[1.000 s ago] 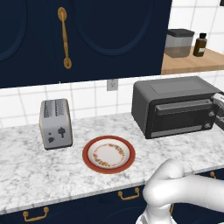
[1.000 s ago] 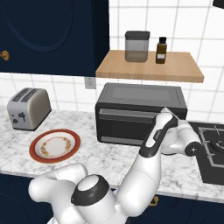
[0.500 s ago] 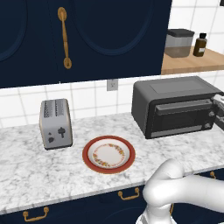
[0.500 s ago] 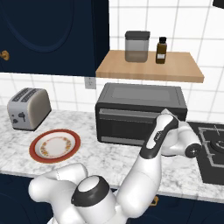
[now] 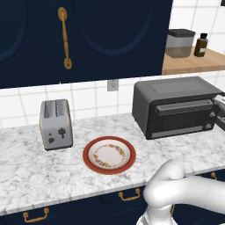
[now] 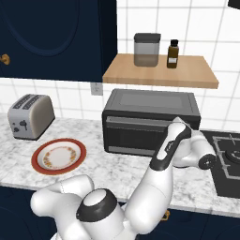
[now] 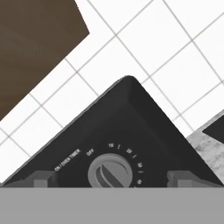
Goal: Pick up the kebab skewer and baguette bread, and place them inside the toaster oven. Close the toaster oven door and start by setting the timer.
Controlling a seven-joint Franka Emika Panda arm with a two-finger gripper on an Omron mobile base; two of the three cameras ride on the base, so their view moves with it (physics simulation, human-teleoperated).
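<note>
The dark grey toaster oven (image 5: 176, 112) stands at the right of the counter, and the toaster oven door (image 5: 183, 117) is shut with its bar handle along the top. In the hand view my gripper (image 7: 111, 178) is open. Its two fingertips (image 7: 43, 178) stand either side of the oven's timer knob (image 7: 109, 171), apart from it. The knob sits under the "OFF" mark and a minute scale. From the left base view my gripper (image 5: 219, 113) is at the oven's right front end. The kebab skewer and the baguette bread are out of view.
A red-rimmed plate (image 5: 90, 160) lies bare at the counter's middle, with a silver two-slot toaster (image 5: 56, 124) to its left. Above the oven, a wooden shelf (image 6: 159, 71) carries a canister and a brown bottle. A stove top (image 6: 229, 161) lies right of the oven.
</note>
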